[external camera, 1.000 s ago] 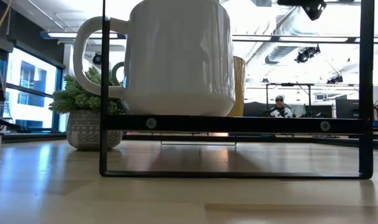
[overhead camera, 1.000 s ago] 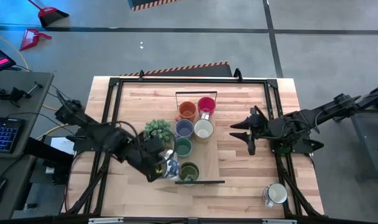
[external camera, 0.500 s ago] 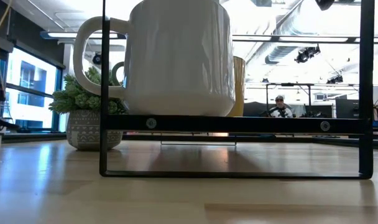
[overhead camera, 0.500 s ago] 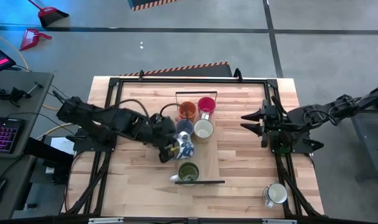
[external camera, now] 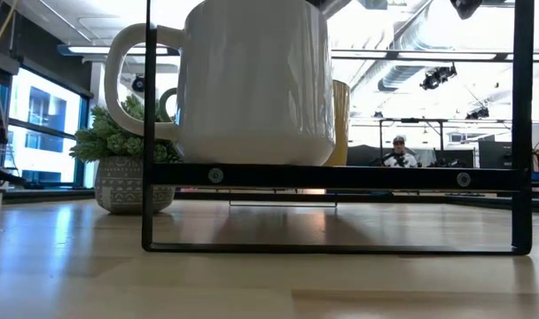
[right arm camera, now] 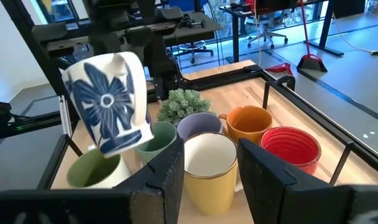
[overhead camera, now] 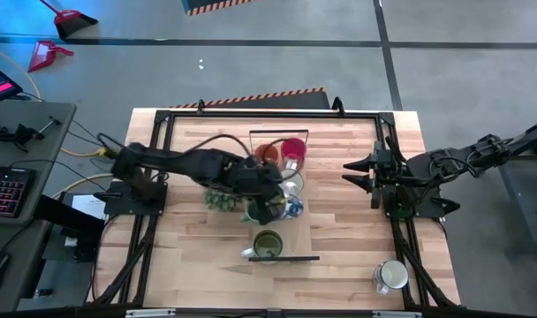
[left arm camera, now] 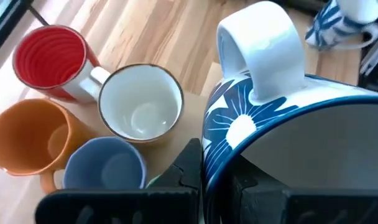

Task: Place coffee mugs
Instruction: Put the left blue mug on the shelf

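Blue-flowered white mug gripped by left gripper, raised above the grouped mugs. Right gripper spread open, idle near table edge.

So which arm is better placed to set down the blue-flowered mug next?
The left. Its gripper already holds the blue-flowered mug in the air over the mug cluster, while the right gripper waits open at the table's right edge.

Lighting's bright and even from overhead. Low view is backlit by ceiling strip lights, maybe slightly overexposed. The big white glossy ceramic mug there shows soft glare; wooden tabletop foreground looks blurry.
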`<act>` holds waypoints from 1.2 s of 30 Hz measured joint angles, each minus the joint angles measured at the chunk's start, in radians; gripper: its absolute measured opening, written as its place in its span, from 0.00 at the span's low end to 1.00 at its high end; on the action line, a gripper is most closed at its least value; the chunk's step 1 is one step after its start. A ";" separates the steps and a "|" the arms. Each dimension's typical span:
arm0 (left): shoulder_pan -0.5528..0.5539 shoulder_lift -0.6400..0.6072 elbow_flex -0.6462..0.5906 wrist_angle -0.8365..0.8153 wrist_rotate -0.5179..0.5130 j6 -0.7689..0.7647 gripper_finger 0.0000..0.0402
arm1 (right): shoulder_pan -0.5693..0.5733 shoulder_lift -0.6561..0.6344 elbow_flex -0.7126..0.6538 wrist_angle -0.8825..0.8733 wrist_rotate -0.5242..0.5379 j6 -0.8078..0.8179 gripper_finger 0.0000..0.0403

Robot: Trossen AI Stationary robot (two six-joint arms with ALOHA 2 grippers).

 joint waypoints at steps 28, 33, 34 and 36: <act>-0.001 0.365 0.334 -0.154 0.109 0.126 0.02 | 0.000 -0.012 0.000 -0.082 0.028 0.042 0.32; 0.005 0.390 0.333 -0.141 0.135 0.147 0.02 | 0.000 -0.012 0.000 -0.082 0.026 0.042 0.32; 0.006 0.394 0.333 -0.150 0.138 0.150 0.02 | 0.000 -0.011 0.000 -0.083 0.026 0.044 0.32; 0.011 0.404 0.333 -0.146 0.141 0.158 0.02 | 0.000 -0.010 0.000 -0.086 0.026 0.048 0.32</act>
